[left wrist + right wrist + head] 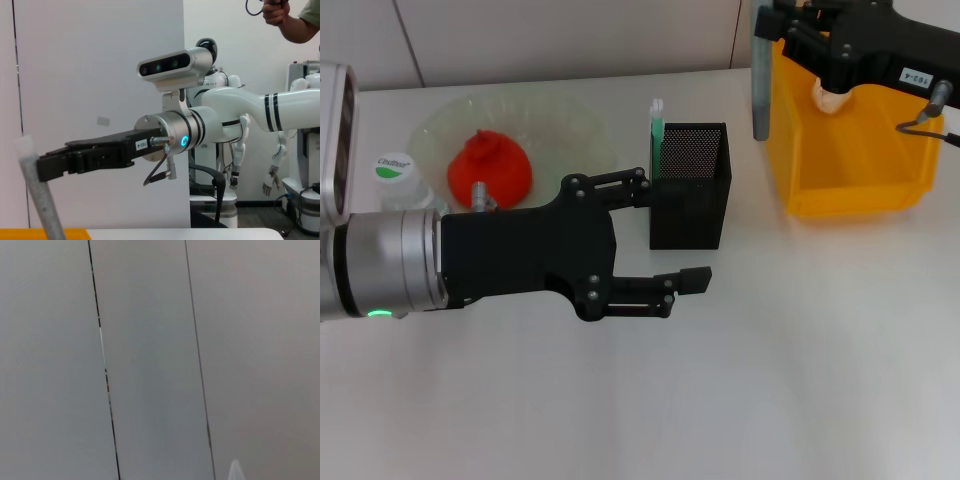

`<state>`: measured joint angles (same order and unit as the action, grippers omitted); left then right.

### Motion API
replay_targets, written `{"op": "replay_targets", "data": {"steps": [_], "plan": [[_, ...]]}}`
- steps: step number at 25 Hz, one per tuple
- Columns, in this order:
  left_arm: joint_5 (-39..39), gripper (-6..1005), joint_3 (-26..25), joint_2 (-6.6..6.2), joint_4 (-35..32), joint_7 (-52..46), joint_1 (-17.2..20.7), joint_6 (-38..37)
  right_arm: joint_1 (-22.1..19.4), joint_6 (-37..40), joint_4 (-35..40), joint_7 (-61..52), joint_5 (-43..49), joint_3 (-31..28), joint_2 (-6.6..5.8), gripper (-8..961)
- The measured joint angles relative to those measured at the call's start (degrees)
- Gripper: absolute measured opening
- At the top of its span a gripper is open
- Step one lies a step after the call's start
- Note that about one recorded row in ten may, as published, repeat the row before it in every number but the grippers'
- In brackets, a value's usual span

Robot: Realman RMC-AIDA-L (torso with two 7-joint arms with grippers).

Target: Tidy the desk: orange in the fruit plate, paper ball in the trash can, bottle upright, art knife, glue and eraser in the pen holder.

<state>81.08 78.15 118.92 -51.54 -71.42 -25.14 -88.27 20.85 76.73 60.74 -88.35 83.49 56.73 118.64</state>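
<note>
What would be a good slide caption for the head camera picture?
Left gripper open beside the pen holder; orange in the fruit plate; right gripper over the trash can.

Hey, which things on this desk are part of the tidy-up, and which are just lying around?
Part of the job:
orange in the fruit plate
bottle
pen holder, green-and-white item standing inside
trash can
left gripper, fingers open
right gripper over the trash can

Lying about:
nothing visible

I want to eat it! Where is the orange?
In the head view the orange sits in the fruit plate on the robot's left, beside the bottle and behind the left end effector.
</note>
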Motion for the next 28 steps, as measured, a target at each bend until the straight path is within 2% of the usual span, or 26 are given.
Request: {"op": "replay_targets", "data": {"steps": [8,17,28], "plan": [[-0.06,796,0.47,0.08,0.04,0.08,0.00,0.21,5.15,-0.79,-6.97,2.17,3.04,-0.67,-0.27,153],[-0.28,796,0.59,0.08,0.04,0.06,-0.39,0.10,10.55,-3.80,-15.74,5.53,3.17,-0.63,-1.48,165],[-0.69,796,0.70,0.00,0.04,0.06,-0.45,0.15,13.57,-7.01,-21.44,8.44,4.19,-0.17,-1.36,180]]}}
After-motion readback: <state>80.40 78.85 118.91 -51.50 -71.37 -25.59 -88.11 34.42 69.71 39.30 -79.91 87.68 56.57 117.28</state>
